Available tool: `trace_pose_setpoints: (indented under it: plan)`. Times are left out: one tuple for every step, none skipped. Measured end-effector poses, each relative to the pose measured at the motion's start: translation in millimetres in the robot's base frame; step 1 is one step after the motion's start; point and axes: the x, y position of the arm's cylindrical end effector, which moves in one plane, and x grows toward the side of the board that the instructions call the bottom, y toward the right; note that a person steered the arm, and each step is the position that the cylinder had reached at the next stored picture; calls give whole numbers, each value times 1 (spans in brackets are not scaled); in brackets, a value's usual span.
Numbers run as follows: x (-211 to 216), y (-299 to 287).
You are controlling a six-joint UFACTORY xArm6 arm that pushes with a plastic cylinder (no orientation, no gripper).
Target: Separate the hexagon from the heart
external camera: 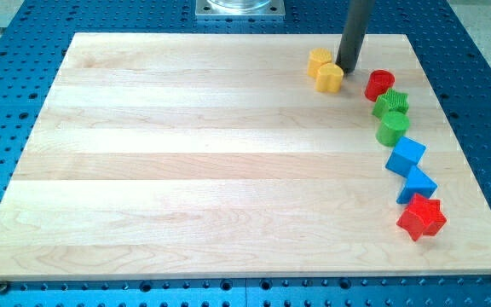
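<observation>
On a blue perforated bench, the wooden table top [186, 162] fills most of the view, pale maple strips running from the view's left to its right. All the blocks sit in the right-hand part of the board, and the left and middle are bare wood.

The dark rod comes down from the view's top, and my tip [348, 68] rests on the board near the top edge, toward the top right corner. There is no hand or jaw here to be wide or narrow, only the plain rod, holding nothing. My tip stands just at the right of the two yellow blocks, touching or very nearly touching the yellow heart [330, 78]. The yellow hexagon [319, 60] sits against the heart on its upper left side, the two pressed together as a pair.

Down the right edge runs a curved line of blocks. The red star [421, 217] lies lowest, toward the bottom right corner. Above it are a blue block [418, 184] and a blue cube [407, 156], close together. Higher still, a green cylinder [392, 129] and a green ridged block [391, 103] touch, and a red cylinder [379, 84] sits nearest my tip, apart from the yellow pair
</observation>
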Motion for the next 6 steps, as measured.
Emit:
trace_pose_setpoints:
  plan:
    - [-4,-66]
    - [-7,-80]
    - [-29,-31]
    - [-32,-19]
    - [-37,72]
    - [-39,38]
